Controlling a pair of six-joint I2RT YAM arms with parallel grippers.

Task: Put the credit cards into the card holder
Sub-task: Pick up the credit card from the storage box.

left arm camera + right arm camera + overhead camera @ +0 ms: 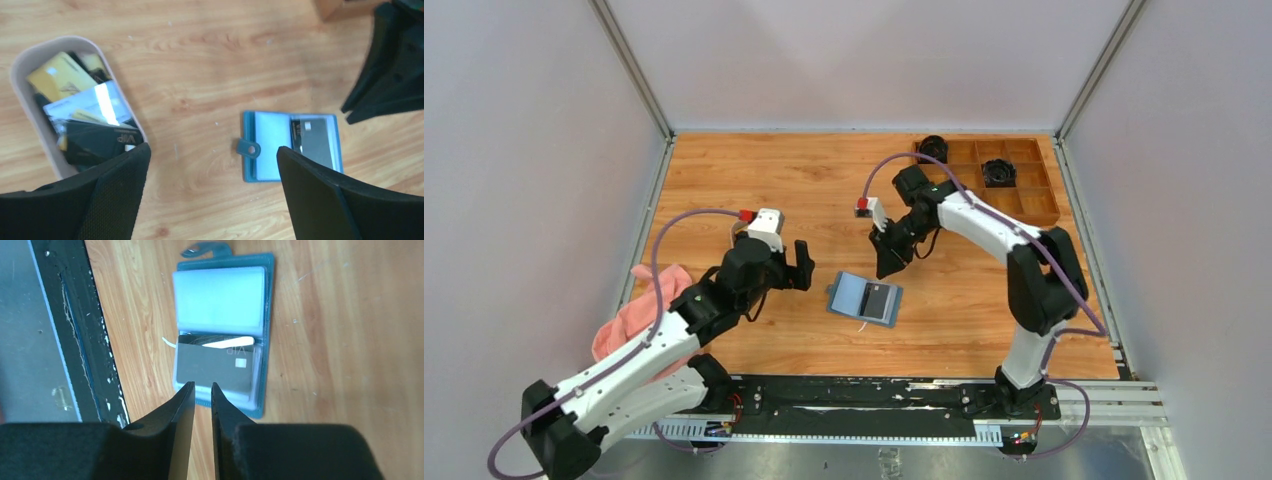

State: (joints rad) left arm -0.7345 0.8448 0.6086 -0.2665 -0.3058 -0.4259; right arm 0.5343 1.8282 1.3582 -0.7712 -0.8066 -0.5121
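The teal-blue card holder (864, 298) lies open on the wooden table, snap tab to its left. A dark grey credit card (215, 367) sits in its right clear pocket, with another card's pale edge (227, 342) showing behind it. More credit cards (62, 80), yellow, white and black, are piled in a small oval dish (20, 60). My left gripper (212, 165) hangs open and empty over bare wood between dish and card holder (272, 145). My right gripper (202, 386) hovers at the holder's far edge, jaws a narrow gap apart, nothing between them.
A pink cloth (639, 310) lies at the left table edge beside my left arm. A brown wooden compartment tray (1014, 185) with black items stands at the back right. The black base rail (75, 340) runs along the near edge, close to the card holder.
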